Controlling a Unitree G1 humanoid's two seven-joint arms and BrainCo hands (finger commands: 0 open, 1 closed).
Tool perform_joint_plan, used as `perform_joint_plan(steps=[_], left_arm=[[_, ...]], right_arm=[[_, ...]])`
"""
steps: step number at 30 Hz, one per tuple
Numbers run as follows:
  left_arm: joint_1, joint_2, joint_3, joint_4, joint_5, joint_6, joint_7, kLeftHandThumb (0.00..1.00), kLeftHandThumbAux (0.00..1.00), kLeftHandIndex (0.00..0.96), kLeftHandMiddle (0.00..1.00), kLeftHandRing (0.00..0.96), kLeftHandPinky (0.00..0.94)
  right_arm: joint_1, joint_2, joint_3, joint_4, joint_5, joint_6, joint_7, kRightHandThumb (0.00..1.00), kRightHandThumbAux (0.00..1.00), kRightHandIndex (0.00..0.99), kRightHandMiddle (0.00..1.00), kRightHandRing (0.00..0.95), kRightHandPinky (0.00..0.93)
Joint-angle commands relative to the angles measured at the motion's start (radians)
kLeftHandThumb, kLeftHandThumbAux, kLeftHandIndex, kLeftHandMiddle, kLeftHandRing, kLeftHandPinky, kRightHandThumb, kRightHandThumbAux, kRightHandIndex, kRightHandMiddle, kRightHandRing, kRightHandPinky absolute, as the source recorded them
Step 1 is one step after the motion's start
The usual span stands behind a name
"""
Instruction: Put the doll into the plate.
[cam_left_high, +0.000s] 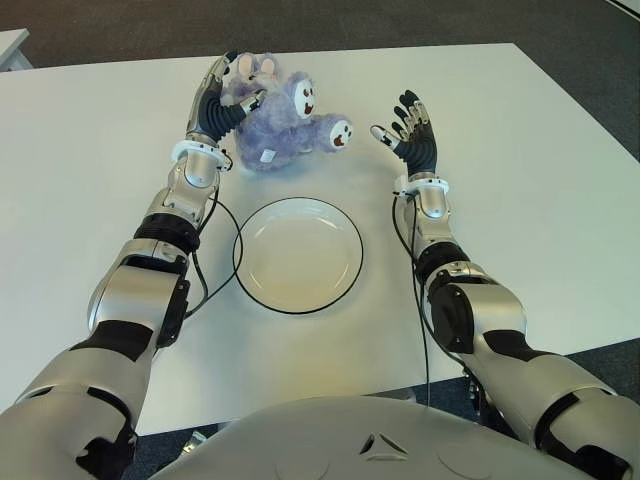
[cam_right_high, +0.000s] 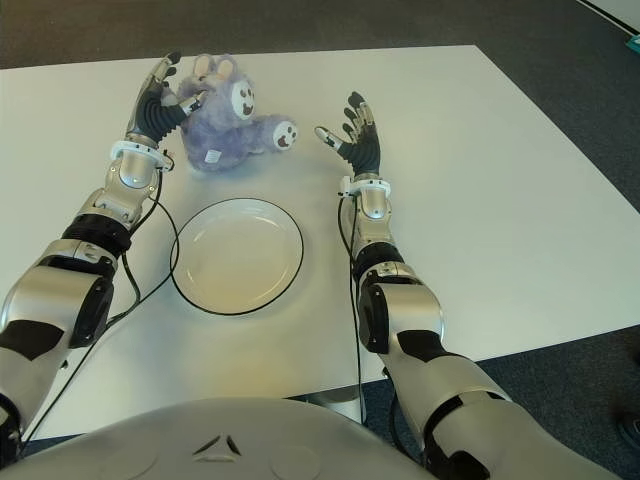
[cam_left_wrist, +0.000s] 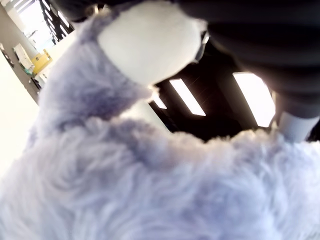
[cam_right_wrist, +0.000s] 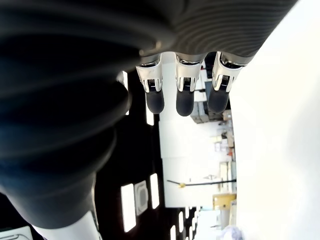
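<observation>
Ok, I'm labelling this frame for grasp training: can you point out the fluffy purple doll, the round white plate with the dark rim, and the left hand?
Fluffy purple doll (cam_left_high: 272, 135): left eye view, its body.
Round white plate (cam_left_high: 345, 232): left eye view, its dark rim.
Left hand (cam_left_high: 222, 100): left eye view, its middle, against the doll.

1. Both arms wear glossy silver shells with black panels and black joint bands at elbow and forearm.
2. The left robot hand (cam_left_high: 222, 98) and the right robot hand (cam_left_high: 408, 128) have black ribbed palms, black segmented fingers with silver links and black tips.
3. A white ring cuffs each wrist.
4. A thin black cable loops along each forearm.
5. The torso is a smooth grey dome with a small triangular mark.
</observation>
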Motion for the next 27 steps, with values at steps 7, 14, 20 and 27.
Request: perform_joint_plan(steps=[7, 14, 20, 27], left_arm=[[0.035, 0.013, -0.002, -0.015, 0.009, 0.022, 0.005, 0.197, 0.421, 0.0, 0.086, 0.089, 0.05], [0.037, 0.011, -0.003, -0.013, 0.01, 0.018, 0.012, 0.198, 0.415, 0.0, 0.086, 0.09, 0.042], [0.037, 0.007, 0.0, -0.005, 0.004, 0.014, 0.01, 0.21, 0.426, 0.0, 0.084, 0.092, 0.071], [0.037, 0.004, 0.0, 0.012, 0.003, 0.014, 0.013, 0.223, 0.433, 0.0, 0.092, 0.102, 0.08]], right_arm=[[0.078, 0.019, -0.004, 0.033, 0.012, -0.006, 0.006, 0.085, 0.846, 0.068, 0.07, 0.068, 0.085], [0.078, 0.02, -0.004, 0.032, 0.012, -0.005, 0.004, 0.096, 0.847, 0.073, 0.072, 0.069, 0.088], [0.078, 0.02, -0.003, 0.032, 0.01, -0.005, -0.002, 0.096, 0.846, 0.071, 0.07, 0.068, 0.086], [0.078, 0.022, -0.003, 0.032, 0.01, -0.006, -0.002, 0.095, 0.848, 0.07, 0.07, 0.067, 0.081]])
